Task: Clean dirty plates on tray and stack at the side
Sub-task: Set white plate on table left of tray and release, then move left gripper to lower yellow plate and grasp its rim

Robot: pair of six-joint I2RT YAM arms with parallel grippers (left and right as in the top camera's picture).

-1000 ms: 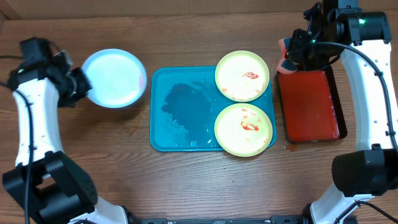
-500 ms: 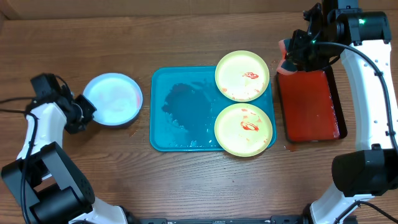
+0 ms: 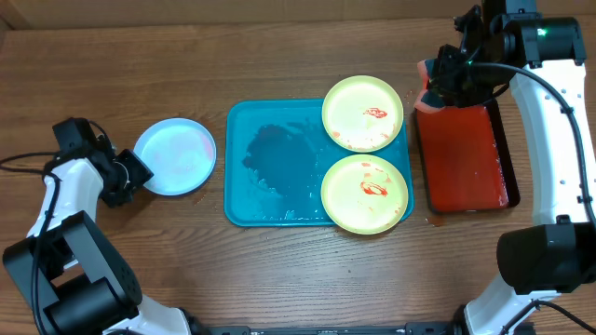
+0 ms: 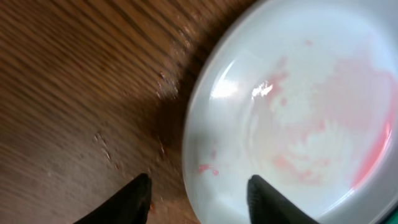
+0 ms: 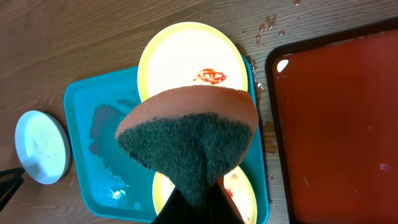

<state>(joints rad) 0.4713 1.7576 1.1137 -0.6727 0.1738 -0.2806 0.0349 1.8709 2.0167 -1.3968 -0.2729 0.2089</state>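
Three plates, overhead view: the pale blue-white plate (image 3: 175, 156) lies on the wooden table (image 3: 112, 74), just left of the turquoise tray (image 3: 270, 167); the upper yellow-green plate (image 3: 363, 113) and lower yellow-green plate (image 3: 365, 194) sit on the tray's right side, rims nearly touching, each with red sauce smears. The tray's left half holds a wet patch. The left gripper (image 3: 133, 173) is at the blue-white plate's lower-left rim. The right gripper (image 3: 440, 76) hangs over the top-left corner of the red tray (image 3: 466, 158), carrying a sponge (image 3: 427, 71). Left wrist view: fingers (image 4: 138, 198) spread apart, one over the table and one over the blue-white plate (image 4: 298, 112), the rim between them; contact cannot be told; faint pink film on the plate. Right wrist view: fingers pinched closed on the sponge (image 5: 189, 134), orange with a dark green scouring face, held above the yellow-green plates.
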